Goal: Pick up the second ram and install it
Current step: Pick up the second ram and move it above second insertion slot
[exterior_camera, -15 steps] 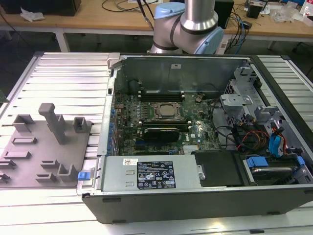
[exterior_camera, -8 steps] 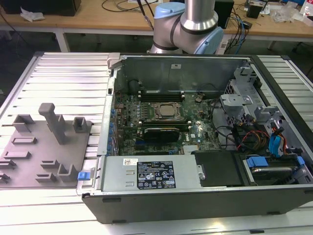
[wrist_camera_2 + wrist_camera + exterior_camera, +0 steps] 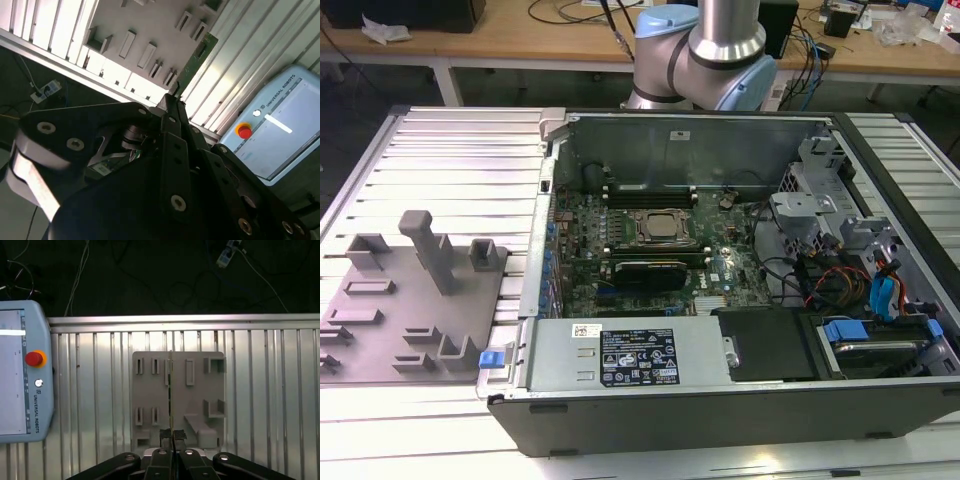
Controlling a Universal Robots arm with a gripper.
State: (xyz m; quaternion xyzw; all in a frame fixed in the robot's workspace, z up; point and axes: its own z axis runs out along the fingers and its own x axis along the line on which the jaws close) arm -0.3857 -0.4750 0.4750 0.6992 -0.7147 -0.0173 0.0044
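Note:
My gripper (image 3: 172,434) is shut on the second ram (image 3: 170,385), a thin green stick seen edge-on in the first wrist view. It hangs well above the grey slotted holder plate (image 3: 195,390). In the second wrist view the ram (image 3: 197,56) juts out from the black fingertips of the gripper (image 3: 172,97), green with dark chips, over the same plate (image 3: 145,30). In the exterior view the holder plate (image 3: 410,310) lies to the left of the open computer case (image 3: 720,410). The memory slots (image 3: 650,190) sit just behind the processor (image 3: 660,228).
A teach pendant (image 3: 20,370) with a red button lies on the ribbed metal table (image 3: 450,150) beside the holder plate. Inside the case are a black card (image 3: 650,270), cables and drive cages (image 3: 860,270). The arm's base (image 3: 700,50) stands behind the case.

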